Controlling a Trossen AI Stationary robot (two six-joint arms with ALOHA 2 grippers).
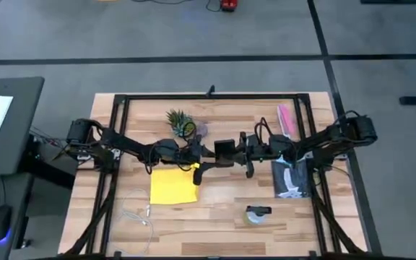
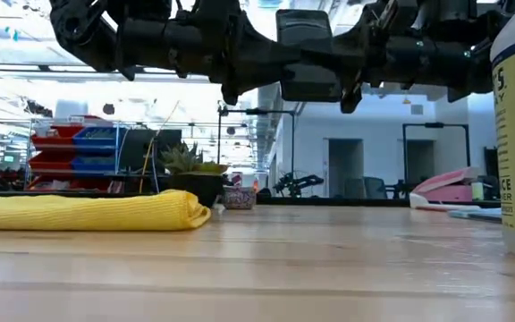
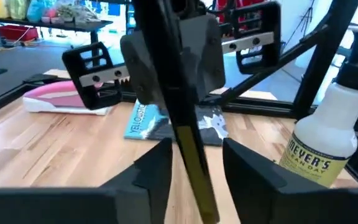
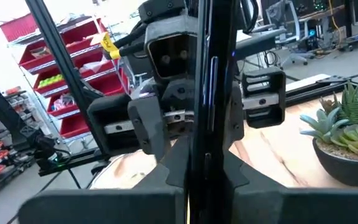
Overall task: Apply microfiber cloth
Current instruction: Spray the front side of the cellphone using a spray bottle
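the yellow microfiber cloth (image 1: 173,185), soft, light and limp, wants an edge pinch; both end effectors (image 1: 206,153) pinch a black smartphone (image 1: 224,150) between them.

The microfiber cloth (image 2: 88,213) looks soft and ribbed, lying on the smooth, matt wooden table (image 2: 329,268).

Overhead down, low table-level, two wrist views facing inward
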